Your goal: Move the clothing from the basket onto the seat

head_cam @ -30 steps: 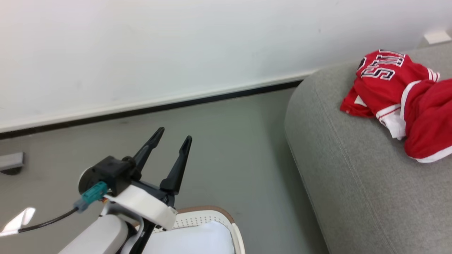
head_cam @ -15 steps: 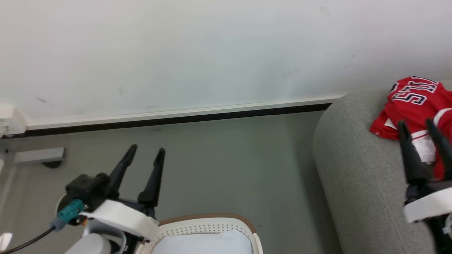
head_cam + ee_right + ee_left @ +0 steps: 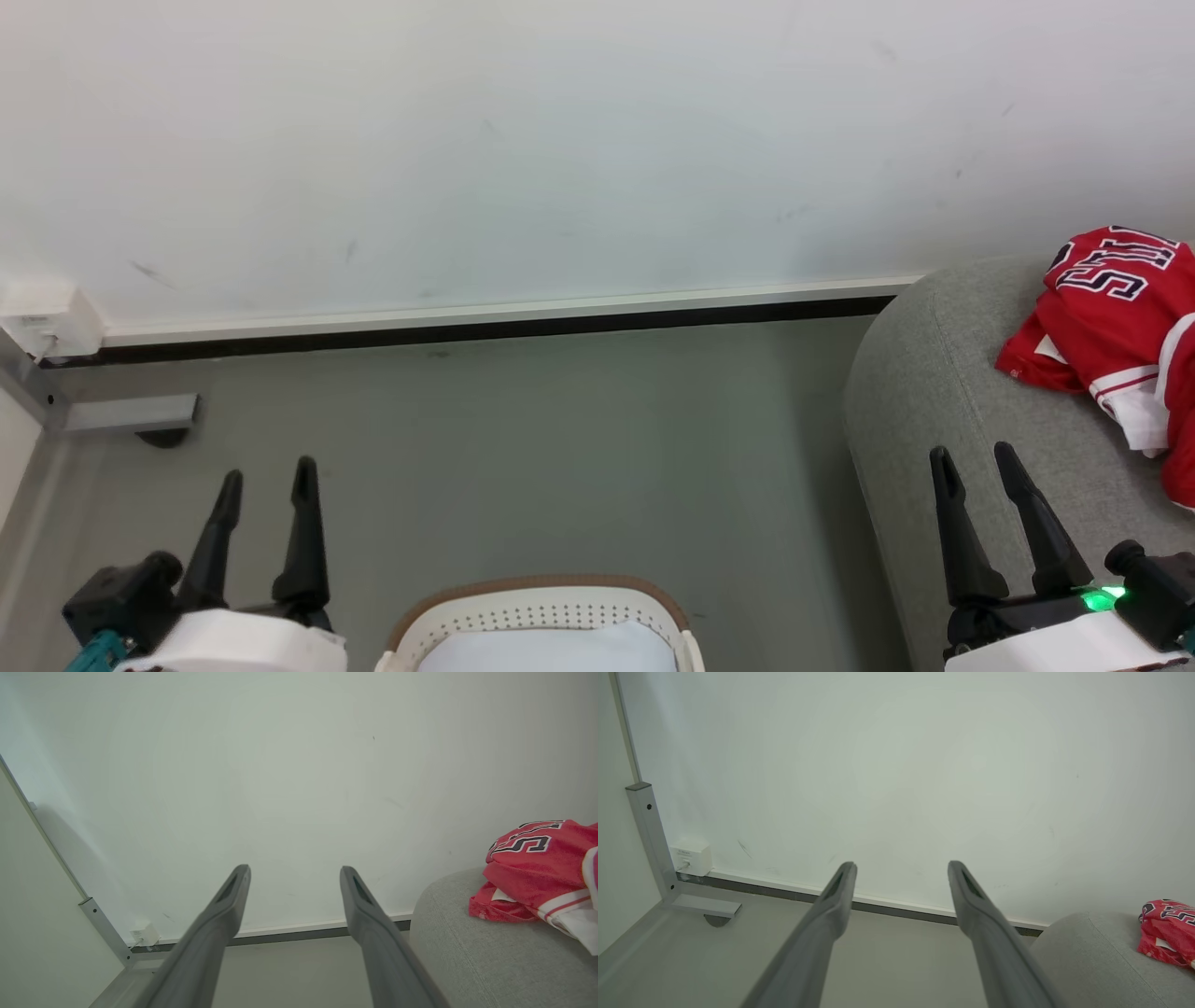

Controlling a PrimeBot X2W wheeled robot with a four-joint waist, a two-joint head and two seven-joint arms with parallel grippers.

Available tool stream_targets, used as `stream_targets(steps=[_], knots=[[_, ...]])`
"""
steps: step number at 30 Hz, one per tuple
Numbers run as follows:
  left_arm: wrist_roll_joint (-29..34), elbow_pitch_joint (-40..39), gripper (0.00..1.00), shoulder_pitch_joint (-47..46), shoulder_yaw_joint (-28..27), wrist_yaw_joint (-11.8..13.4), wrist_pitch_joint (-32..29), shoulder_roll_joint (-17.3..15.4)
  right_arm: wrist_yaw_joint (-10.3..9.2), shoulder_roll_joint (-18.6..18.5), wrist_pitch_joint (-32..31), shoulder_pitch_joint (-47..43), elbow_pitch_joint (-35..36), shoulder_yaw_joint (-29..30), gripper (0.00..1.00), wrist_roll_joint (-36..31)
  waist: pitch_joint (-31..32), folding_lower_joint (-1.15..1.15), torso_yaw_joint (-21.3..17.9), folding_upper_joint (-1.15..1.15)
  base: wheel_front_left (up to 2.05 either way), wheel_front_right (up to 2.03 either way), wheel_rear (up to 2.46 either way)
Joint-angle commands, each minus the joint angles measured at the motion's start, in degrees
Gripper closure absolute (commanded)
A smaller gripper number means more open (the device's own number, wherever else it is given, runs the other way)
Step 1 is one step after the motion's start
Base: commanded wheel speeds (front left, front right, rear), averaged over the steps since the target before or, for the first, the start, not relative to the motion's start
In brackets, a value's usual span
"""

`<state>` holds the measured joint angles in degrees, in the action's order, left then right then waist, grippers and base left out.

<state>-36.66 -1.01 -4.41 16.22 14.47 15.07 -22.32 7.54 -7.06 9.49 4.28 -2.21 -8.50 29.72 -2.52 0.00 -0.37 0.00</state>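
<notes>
The left pincer [image 3: 268,469] at 7 o'clock and the right pincer [image 3: 972,452] at 4 o'clock stand apart, empty. The clothing [image 3: 1111,308] lies on the seat [image 3: 943,392] at 3 o'clock, the basket [image 3: 532,586] at 6 o'clock.

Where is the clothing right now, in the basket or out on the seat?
Out: the red clothing lies crumpled on the grey seat. No red shows in the basket, though its near part is cut off.
</notes>
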Motion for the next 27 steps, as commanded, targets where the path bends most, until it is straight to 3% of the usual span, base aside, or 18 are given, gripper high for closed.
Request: stream_targets(steps=[1,12,27], knots=[[0.9,0.2,0.0,1.5,-1.4,-0.9,0.1,1.0,-0.11,-0.2,0.9,-0.6,-1.0,-0.1,0.0,-0.2,0.4,0.0,-0.2,0.0,0.0,0.0,0.0],[7.5,3.4,0.0,6.7,-9.5,-8.8,0.1,8.9,-0.11,0.1,3.8,1.1,-5.6,-3.5,0.0,-1.2,2.3,0.0,-0.5,0.0,0.0,0.0,0.0],[12.4,6.2,0.0,7.0,-13.5,-13.6,0.1,13.1,-0.11,0.7,4.8,0.9,-7.4,-3.6,0.0,-1.4,3.1,0.0,-0.6,0.0,0.0,0.0,0.0]])
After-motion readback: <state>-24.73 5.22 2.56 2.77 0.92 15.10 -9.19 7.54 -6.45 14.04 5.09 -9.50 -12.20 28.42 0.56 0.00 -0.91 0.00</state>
